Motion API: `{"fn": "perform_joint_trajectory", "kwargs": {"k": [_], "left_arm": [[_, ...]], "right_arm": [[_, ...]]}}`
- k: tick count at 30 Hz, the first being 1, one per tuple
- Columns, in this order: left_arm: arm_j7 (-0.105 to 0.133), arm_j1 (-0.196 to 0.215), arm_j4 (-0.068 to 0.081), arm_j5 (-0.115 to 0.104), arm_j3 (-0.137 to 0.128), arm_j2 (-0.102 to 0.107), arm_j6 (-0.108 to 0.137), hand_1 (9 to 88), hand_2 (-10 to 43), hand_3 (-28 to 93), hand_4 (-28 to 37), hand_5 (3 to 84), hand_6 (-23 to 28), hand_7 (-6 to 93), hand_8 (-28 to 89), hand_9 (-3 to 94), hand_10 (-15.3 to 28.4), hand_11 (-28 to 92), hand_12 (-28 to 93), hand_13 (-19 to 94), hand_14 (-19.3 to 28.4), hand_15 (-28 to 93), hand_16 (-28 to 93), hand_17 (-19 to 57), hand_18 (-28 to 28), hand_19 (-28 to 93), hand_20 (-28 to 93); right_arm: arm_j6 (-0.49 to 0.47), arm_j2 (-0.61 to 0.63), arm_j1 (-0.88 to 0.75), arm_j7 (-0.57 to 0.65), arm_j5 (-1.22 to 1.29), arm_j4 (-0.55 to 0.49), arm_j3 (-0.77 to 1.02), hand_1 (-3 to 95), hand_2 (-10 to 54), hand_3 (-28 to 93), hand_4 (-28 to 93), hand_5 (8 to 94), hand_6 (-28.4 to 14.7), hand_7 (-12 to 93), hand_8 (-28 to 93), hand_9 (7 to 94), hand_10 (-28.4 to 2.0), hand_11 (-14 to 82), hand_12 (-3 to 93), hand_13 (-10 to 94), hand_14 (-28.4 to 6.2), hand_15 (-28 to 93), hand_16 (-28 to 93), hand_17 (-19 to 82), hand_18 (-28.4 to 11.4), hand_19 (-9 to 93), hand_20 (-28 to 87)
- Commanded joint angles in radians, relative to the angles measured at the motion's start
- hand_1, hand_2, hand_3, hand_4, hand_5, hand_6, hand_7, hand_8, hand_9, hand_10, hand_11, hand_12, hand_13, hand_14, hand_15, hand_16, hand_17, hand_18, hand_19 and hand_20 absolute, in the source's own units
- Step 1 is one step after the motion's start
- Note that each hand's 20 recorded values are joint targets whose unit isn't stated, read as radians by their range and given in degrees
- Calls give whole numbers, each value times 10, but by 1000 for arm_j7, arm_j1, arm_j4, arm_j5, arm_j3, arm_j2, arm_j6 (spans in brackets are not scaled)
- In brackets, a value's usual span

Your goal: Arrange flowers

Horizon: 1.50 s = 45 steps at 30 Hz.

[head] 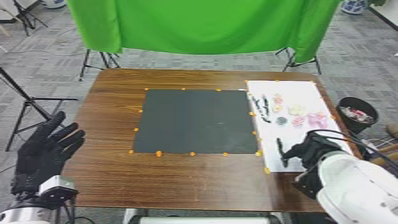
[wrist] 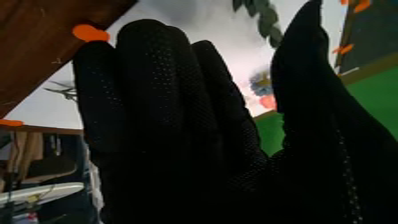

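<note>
at the left edge of the brown table (head: 114, 185), the left hand (head: 43, 152) lay palm-side unclear, its fingers straight and a little apart, nothing in them. to its right came the dark mat (head: 195, 121), flat on the wood, then the white sheet (head: 298, 90), where the flowers were spread.

along the sheet's mat side lay the leafy stems (head: 262, 108). they looked light and springy, best pinched on the bare stalk, as the leaves could bend or slip under dotted glove fabric. next to them, the small pink-orange blooms (head: 277, 102) seemed soft and easily crushed, so a grip below the heads would serve better. the blue-grey bloom (head: 282, 121) was round and compact; it would probably roll if nudged. nearer the robot, a dark slim sprig (head: 282, 150) lay just beside the right glove, thin enough to want a fingertip pinch near its middle. the pale yellow bloom (head: 296, 109) and the fuller pink blooms (head: 317, 120) came after, likely top-heavy and apt to swing if lifted by the tail of the stem.

over the sheet's near part was the right hand (wrist: 147, 115), its fingers straight and close together, the thumb standing apart, nothing clamped between. closing slowly and low on a stalk would be the gentle way.
</note>
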Motion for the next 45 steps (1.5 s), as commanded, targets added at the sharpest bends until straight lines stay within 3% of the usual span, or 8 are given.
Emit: {"fn": "perform_joint_trajectory", "kwargs": {"k": [1,5,16,22,23,36,39,45], "left_arm": [[-48,-8,-6,37,-7,-45,-9,292,56,642,-211,356,87,94,-75,318,194,265,114,192,261,519,-108,-84,250,454,21],[-65,-16,-5,50,-8,-58,-16,292,56,642,-211,357,87,93,-75,318,194,264,114,193,261,519,-108,-84,250,454,22],[-43,-18,-2,26,1,-25,-10,293,56,642,-211,356,87,94,-75,318,194,264,114,193,261,520,-108,-84,250,454,23],[-40,-19,0,32,1,-31,-12,292,56,642,-211,357,86,95,-75,317,194,264,114,193,262,520,-109,-84,250,454,23],[-62,-28,2,45,-2,-45,-20,292,56,642,-211,357,86,95,-75,317,194,264,114,193,262,520,-109,-84,250,454,23],[-92,-34,3,69,-8,-74,-33,293,57,641,-212,357,87,94,-75,318,196,262,114,193,260,520,-109,-85,250,455,23],[-124,-45,3,86,-13,-93,-43,293,57,641,-211,357,87,94,-75,318,195,262,115,193,260,520,-109,-85,250,455,24],[-156,-63,2,104,-15,-114,-49,293,58,640,-210,357,87,93,-75,318,195,262,115,193,261,521,-109,-85,249,454,24]], "right_arm": [[-28,2,10,16,-39,6,-44,401,-36,724,-191,659,-151,170,-66,704,-231,330,179,686,-176,609,96,500,-190,932,-125],[-32,6,52,33,-63,24,-102,399,-36,722,-191,663,-150,172,-66,708,-230,332,181,689,-175,609,96,501,-190,932,-123],[-49,7,142,57,-110,77,-233,397,-36,720,-190,665,-148,177,-65,713,-227,336,181,694,-171,607,98,507,-187,932,-119],[-87,14,212,69,-193,111,-384,403,-41,722,-190,676,-142,184,-65,725,-222,340,183,707,-162,606,99,519,-183,932,-109],[-96,10,210,76,-189,113,-390,404,-43,723,-190,678,-140,186,-64,726,-220,341,184,709,-160,606,99,521,-182,932,-107],[-115,-4,209,82,-180,155,-478,423,-50,727,-194,687,-133,197,-67,737,-213,343,188,723,-153,603,109,533,-176,932,-86],[-108,-5,212,82,-181,162,-498,433,-47,728,-194,693,-127,200,-66,741,-209,348,190,728,-150,607,112,536,-175,932,-78],[-88,-11,241,80,-193,187,-539,533,-81,688,-216,726,-112,198,148,775,-177,325,244,757,-130,613,125,555,-162,932,-15]]}}
